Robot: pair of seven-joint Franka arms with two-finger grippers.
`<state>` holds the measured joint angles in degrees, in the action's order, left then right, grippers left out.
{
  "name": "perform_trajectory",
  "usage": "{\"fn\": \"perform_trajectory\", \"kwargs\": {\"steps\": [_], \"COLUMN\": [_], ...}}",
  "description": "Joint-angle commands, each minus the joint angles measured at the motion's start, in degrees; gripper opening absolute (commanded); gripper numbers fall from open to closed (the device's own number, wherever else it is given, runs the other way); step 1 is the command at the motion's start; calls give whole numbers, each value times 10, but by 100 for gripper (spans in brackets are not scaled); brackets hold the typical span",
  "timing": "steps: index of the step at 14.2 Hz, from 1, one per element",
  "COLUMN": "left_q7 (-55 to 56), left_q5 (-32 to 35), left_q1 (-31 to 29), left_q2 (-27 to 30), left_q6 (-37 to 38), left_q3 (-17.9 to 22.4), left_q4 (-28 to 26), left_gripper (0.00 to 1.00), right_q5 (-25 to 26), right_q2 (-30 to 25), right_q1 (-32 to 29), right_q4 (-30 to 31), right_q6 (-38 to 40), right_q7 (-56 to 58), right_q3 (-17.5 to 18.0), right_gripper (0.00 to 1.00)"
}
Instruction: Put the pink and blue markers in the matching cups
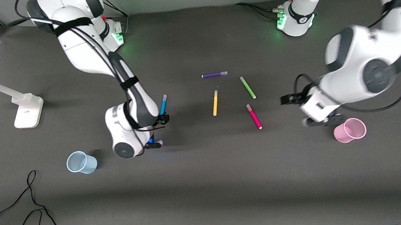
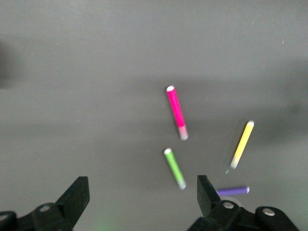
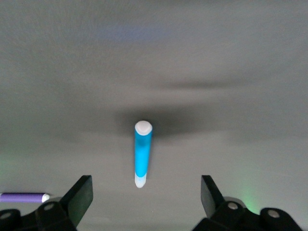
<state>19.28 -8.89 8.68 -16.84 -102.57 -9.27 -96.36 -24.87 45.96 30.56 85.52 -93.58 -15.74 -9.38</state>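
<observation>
The blue marker [image 1: 164, 104] lies on the dark table, its lower end hidden by my right arm. My right gripper [image 1: 158, 131] is open and empty just over the table beside it. In the right wrist view the blue marker [image 3: 143, 154] lies just ahead of the gap between the spread jaws of the right gripper [image 3: 147, 197]. The pink marker [image 1: 253, 116] lies mid-table. My left gripper [image 1: 298, 111] is open and empty between it and the pink cup [image 1: 350, 130]; the left wrist view shows that gripper [image 2: 142, 195] with the pink marker [image 2: 176, 111] ahead of it. The pale blue cup [image 1: 81, 162] stands near the right arm's end.
A purple pen [image 1: 214, 74], a yellow pen [image 1: 215, 103] and a green pen [image 1: 247, 87] lie mid-table, farther from the front camera than the pink marker. A white stand [image 1: 27, 107] sits on the right arm's side of the table. Black cables [image 1: 34, 208] trail along the table's near edge.
</observation>
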Motion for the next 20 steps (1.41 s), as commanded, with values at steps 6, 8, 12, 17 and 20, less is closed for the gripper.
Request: {"fn": "perform_trajectory", "kwargs": {"steps": [6,8,12,17,20], "left_q7": [145,146,147,246,258], "left_q5": [-4,-4,-4,-4,-4], "left_q1": [83,92,92,128,129], "left_q2": [-83,-95,-111,-144,-155], "left_q6": [-198,-253,-310,-341,-361], "left_q3": [7,7,7,7,7], "left_q4": [-74,-111,-156,-169,-172], "left_gripper": [100,100,100,95,80], "right_q5": [-11,-12,-20,-19,-19], "right_q2": [29,35,43,43,38], "right_q1": [19,18,14,7,-8], "right_q4": [-11,-12,-14,-15,-27], "right_q6": [5,5,4,4,7], "right_q7": [-12,-15,-10,-8,-15], "right_q3": [-5,-5,-6,-6,-11], "right_gripper": [65,34,12,0,0]}}
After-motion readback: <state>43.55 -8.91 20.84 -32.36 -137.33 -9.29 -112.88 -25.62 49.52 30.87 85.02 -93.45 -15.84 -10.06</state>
